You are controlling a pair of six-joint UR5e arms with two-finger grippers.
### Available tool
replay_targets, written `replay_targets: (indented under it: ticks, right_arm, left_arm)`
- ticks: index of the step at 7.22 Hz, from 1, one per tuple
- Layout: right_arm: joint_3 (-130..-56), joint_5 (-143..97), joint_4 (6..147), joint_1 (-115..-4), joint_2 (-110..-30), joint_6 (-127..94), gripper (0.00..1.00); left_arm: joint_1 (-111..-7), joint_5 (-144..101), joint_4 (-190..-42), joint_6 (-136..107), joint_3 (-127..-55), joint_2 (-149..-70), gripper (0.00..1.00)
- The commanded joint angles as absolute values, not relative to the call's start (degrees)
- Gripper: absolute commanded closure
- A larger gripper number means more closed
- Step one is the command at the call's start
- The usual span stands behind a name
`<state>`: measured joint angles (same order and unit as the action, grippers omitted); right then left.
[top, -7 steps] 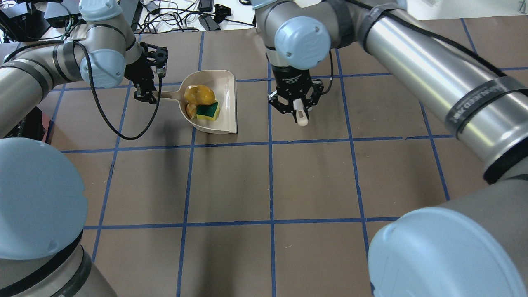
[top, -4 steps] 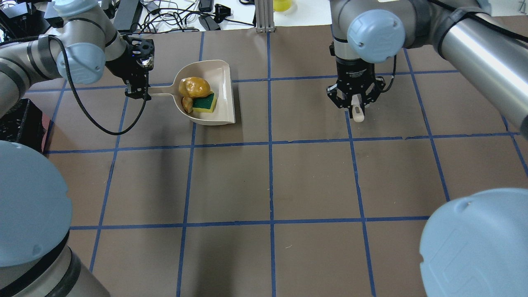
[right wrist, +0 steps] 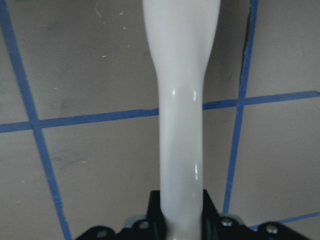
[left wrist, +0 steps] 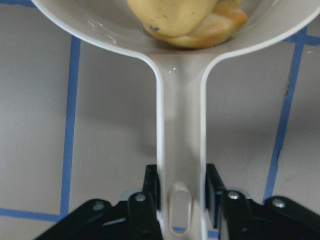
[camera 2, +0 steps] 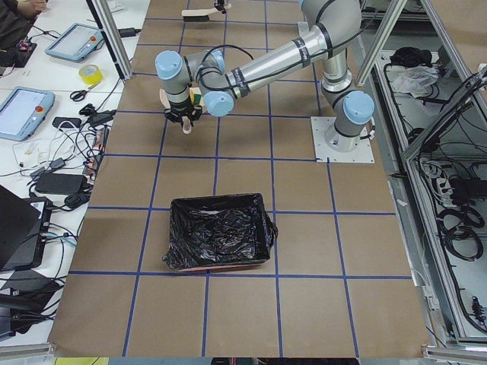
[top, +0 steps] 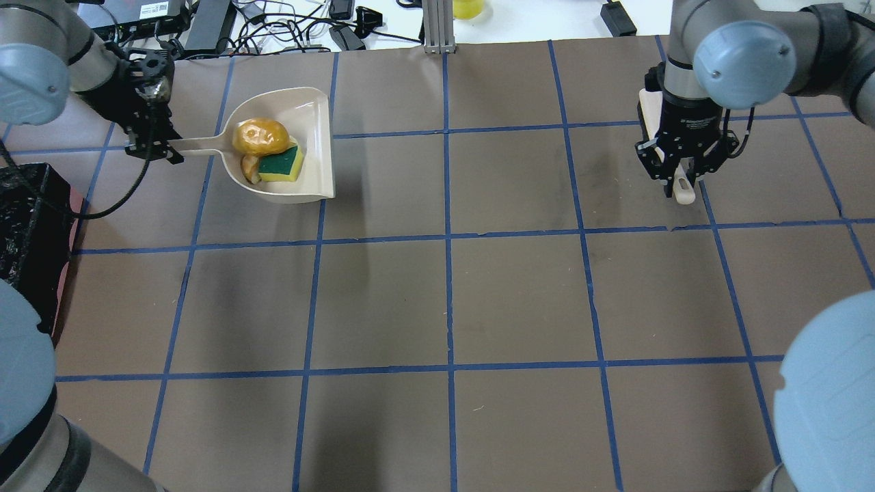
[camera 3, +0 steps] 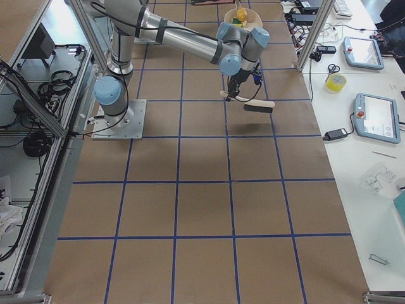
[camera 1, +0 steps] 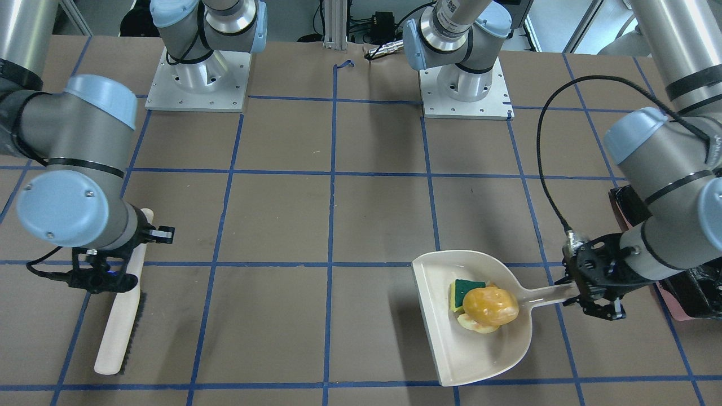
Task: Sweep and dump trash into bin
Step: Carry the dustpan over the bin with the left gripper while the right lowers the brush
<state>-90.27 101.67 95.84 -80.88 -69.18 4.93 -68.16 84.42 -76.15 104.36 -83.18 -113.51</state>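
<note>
From overhead, the bread piece [top: 250, 169] is mostly buried under the yellow lump [top: 260, 136], the bin [top: 31, 219] runs off the left edge — and the right claw [top: 681, 183] covers most of the brush [top: 683, 198].

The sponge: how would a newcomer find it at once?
On the brown table with blue grid lines, find the beige dustpan held by its handle in the left gripper. Of the three items in its scoop, the sponge, next to a glossy yellow lump and a tan bread piece, is the only square-cornered block, dark green on top with a yellow edge.
</note>
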Motion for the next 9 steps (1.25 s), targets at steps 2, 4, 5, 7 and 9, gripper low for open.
replay_targets:
  ticks: [2, 4, 5, 7, 9]
  right_arm:
    - [-98.52, 100.63, 108.35, -74.71, -70.93, 19.4, 0.87]
    - [-98.61, 99.59, 109.59, -73.31, -69.36, 19.95, 0.87]
    - [-98.61, 99.58, 109.43, -72.0, -69.0, 19.95, 0.87]
    - [-98.88, 99.76, 108.63, -71.63, -69.0, 19.86, 0.87]
    - [-98.96, 99.76, 108.98, -71.63, -68.82, 19.78, 0.84]
  left_arm:
    - [-54.28, 83.94, -83.99, 123.69, -80.7, -110.66, 1.0]
    - [-43.73, 82.09, -93.21, 135.37, -73.35, -112.84, 1.0]
    - [-40.9, 82.87, -95.86, 139.88, -69.39, -113.81, 1.0]
    - [-34.49, 84.55, -96.15, 149.2, -63.31, -117.84, 1.0]
    - [-33.05, 89.53, -92.93, 157.28, -57.43, -122.14, 1.0]
